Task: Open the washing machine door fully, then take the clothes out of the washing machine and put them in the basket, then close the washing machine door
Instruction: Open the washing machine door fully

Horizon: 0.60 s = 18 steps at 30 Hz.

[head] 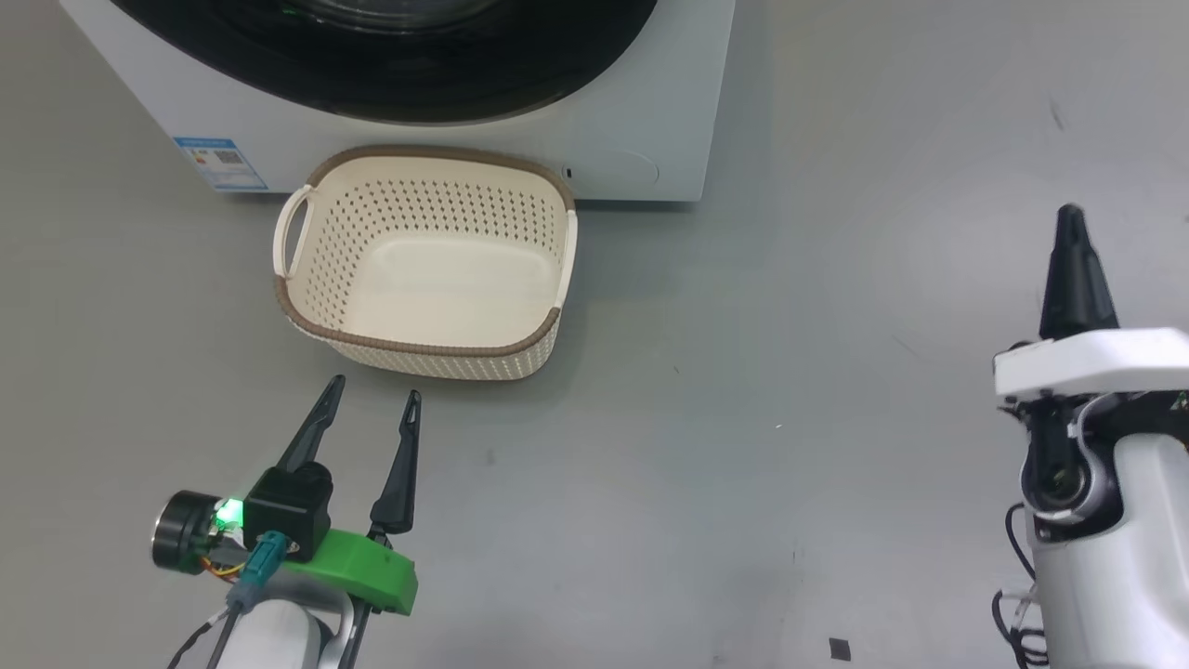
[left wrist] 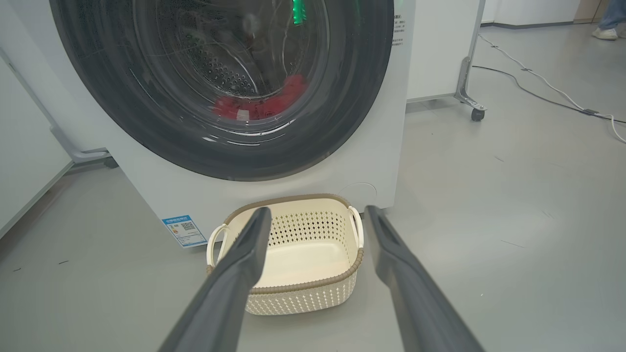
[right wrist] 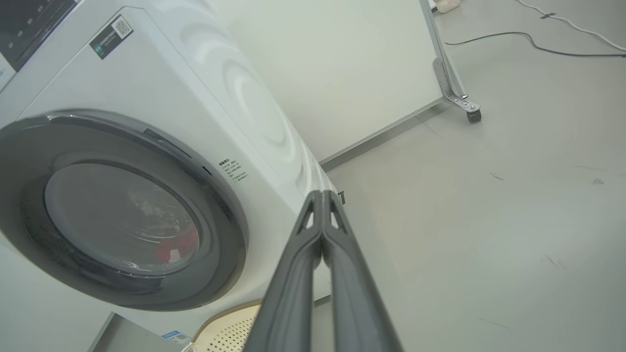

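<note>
The white washing machine (head: 641, 111) stands at the top of the head view with its black-rimmed round door (left wrist: 352, 112) shut. Red clothes (left wrist: 259, 105) lie inside the drum behind the glass, and they show as a red patch (right wrist: 176, 247) in the right wrist view. The cream basket (head: 423, 348) with a brown rim sits empty on the floor in front of the machine. My left gripper (head: 372, 395) is open, fingers pointing at the basket's near side, a short way from it. My right gripper (head: 1070, 216) is shut and empty, off to the right of the machine (right wrist: 274, 122).
Grey floor (head: 743, 418) spreads right of the basket. A white panel on casters (left wrist: 473, 110) stands behind the machine's right side, and cables (left wrist: 547, 93) trail across the floor beyond it. A person's foot (left wrist: 606, 32) is at the far right.
</note>
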Tool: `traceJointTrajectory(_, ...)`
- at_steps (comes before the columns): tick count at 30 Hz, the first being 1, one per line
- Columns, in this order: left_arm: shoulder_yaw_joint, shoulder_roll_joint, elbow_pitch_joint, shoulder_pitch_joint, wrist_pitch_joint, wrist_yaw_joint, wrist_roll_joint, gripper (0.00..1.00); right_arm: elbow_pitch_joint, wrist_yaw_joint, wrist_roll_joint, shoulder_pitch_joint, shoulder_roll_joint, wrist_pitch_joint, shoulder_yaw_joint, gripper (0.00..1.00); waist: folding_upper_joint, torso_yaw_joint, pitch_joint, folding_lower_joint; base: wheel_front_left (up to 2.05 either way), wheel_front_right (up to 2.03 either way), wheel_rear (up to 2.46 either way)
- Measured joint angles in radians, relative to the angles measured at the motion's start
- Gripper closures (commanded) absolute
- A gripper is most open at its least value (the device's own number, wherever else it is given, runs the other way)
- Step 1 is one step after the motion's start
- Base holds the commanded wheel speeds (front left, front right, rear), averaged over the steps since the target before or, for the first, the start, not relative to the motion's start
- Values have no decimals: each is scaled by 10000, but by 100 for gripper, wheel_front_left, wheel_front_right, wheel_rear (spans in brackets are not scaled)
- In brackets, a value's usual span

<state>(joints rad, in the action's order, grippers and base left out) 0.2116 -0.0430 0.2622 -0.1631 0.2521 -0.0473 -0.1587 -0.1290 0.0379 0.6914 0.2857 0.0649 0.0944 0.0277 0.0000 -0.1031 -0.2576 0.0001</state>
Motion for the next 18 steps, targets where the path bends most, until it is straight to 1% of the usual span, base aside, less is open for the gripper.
traceJointTrajectory(2,136,12,-29,-135,0,-23,-36,0,94,25,709,380,-48,-267,295,100,0,-111,-196,0,0,0,0)
traceJointTrajectory(5,221,25,-107,-347,0,-23,-242,0,236,10,1319,1003,-25,-692,616,100,0,-284,-501,0,0,0,0)
traceJointTrajectory(9,522,25,-142,-678,2,-33,-516,0,337,-209,1939,1829,2,-1235,1016,100,0,-526,-916,0,0,0,0)
traceJointTrajectory(10,522,25,-142,-678,2,-33,-516,0,337,-209,1939,1829,2,-1235,1016,100,0,-526,-916,0,0,0,0)
traceJointTrajectory(13,738,58,-217,-934,2,-33,-738,0,349,-345,2259,2285,180,-1701,1254,100,0,-767,-1176,0,0,0,0)
traceJointTrajectory(18,924,59,-349,-1195,2,-29,-1041,0,437,-731,2615,3431,470,-2604,1264,100,0,-1135,-1633,1,0,0,0)
